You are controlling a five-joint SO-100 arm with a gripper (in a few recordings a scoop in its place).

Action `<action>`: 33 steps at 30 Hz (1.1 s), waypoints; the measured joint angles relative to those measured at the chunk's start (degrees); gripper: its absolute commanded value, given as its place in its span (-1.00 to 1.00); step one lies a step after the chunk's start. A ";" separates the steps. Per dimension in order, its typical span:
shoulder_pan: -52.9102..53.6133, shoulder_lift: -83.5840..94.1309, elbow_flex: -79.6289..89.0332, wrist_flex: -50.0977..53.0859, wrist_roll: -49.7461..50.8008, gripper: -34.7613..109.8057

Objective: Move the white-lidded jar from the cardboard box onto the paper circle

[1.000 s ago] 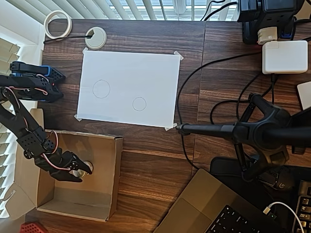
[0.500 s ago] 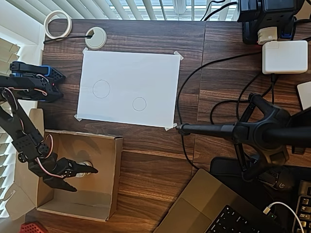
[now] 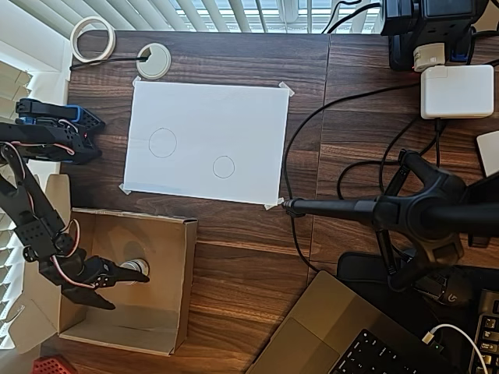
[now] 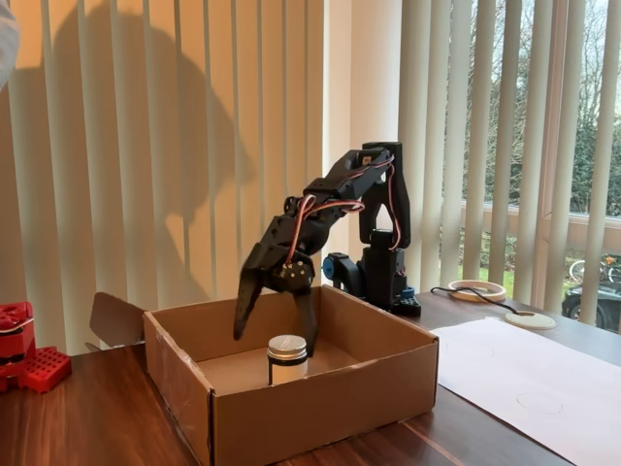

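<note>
While standing upright inside cardboard box (image 4: 291, 388), white-lidded jar (image 4: 287, 358) has its long axis vertical, lid facing up; sits on box floor approx. mid-box in fixed view. In overhead view jar (image 3: 136, 269) is partly covered by black end effector (image 3: 118, 284), lid edge visible only; printed mark too small to read. End effector (image 4: 275, 325) spread, fingers pointing down, one over jar, the other off to one side; contact w/ jar cannot be told. Paper circle (image 3: 224, 167) on white sheet (image 3: 234, 117), well apart from box; faint outline in fixed view (image 4: 541, 400). Wood surface (image 3: 257, 257) beneath all.
</note>
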 measured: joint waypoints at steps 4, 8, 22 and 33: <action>-0.18 0.00 0.18 0.79 0.00 0.12; -0.18 0.00 0.18 2.64 0.00 0.11; -0.18 0.00 0.18 6.77 -1.05 0.08; -0.18 0.00 0.18 7.82 -1.05 0.06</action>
